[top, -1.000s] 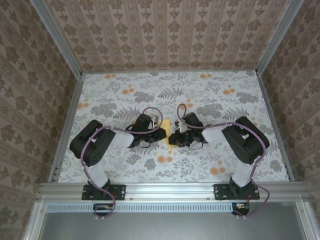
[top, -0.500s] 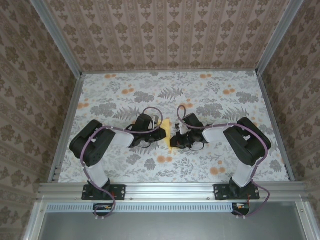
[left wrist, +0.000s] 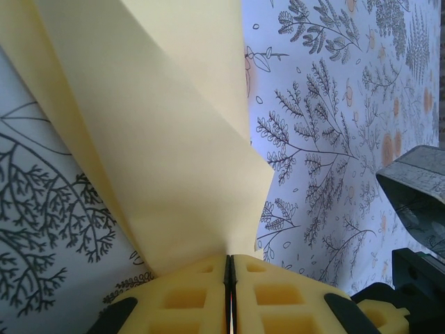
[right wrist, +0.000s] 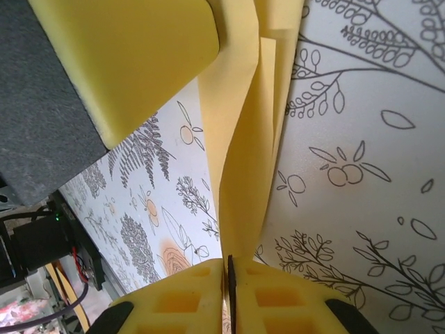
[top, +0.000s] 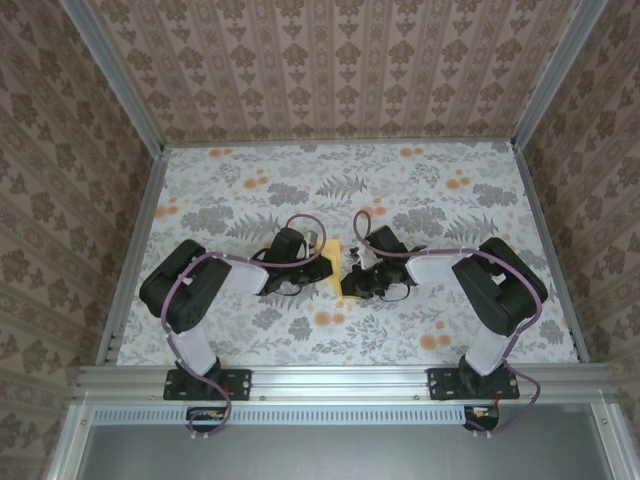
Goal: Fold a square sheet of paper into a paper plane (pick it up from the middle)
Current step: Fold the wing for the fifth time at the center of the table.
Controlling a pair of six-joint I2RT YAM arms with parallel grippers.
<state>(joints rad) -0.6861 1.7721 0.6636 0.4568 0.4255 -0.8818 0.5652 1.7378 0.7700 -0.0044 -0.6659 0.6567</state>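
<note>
Sheet of paper, pale yellow and already creased into several layers, is sitting at the middle of the table, caught between the two grippers. In the top view, both arms are reaching forward from their bases by the aluminium rail at the near edge and bending inward, so their wrists are facing each other. The left gripper is clamping the paper's left side and the right gripper is clamping its right side, the two just beside one another. In the left wrist view, the left gripper is pressing its yellow pads together with hardly a seam between them. The paper is rising out of that seam as a broad folded flap, leaning left over the flowered tablecloth. A dark part of the right gripper is showing at the right edge. In the right wrist view, the right gripper is likewise squeezing tight on a narrow standing fold of the paper. Further up, a yellow pad of the left gripper is touching the same sheet. Beyond the grippers, the tablecloth is stretching back to the patterned walls.
</note>
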